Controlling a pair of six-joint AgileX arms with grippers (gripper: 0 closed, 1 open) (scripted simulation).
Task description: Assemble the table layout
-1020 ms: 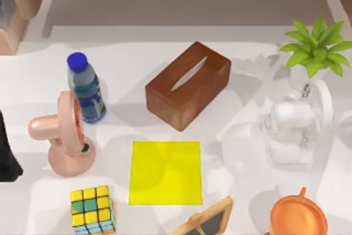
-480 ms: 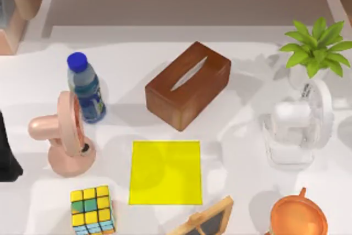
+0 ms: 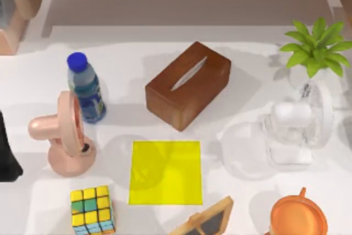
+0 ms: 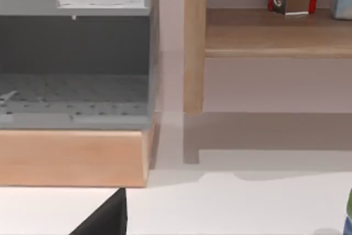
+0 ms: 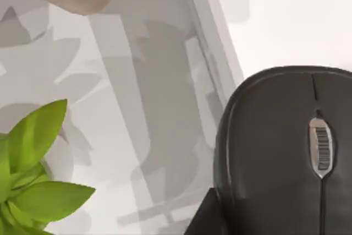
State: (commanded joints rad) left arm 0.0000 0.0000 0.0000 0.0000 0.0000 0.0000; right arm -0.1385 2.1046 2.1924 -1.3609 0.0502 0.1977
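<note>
- Counter (image 3: 132, 53): white top carrying most items. It lies directly below the right tool (image 3: 287, 142), which hangs over its right side, near the right edge.
- Right tool, state: it is closed on a black mouse (image 5: 286, 152). The mouse sits very close under its wrist camera.
- Left arm (image 3: 6, 158): parked at the counter's left edge.
- Hazard, plant (image 3: 316, 45): it is just beside the tool toward the far right corner, so a sideways swing would likely brush its leaves.
- Hazard, crowding: the tissue box (image 3: 188, 85) and orange cup (image 3: 298, 217) flank any route to the yellow mat (image 3: 165, 171). A low pass could knock either.
- Hazard, grip: if the mouse is held loosely, it may slip out mid-move.
</note>
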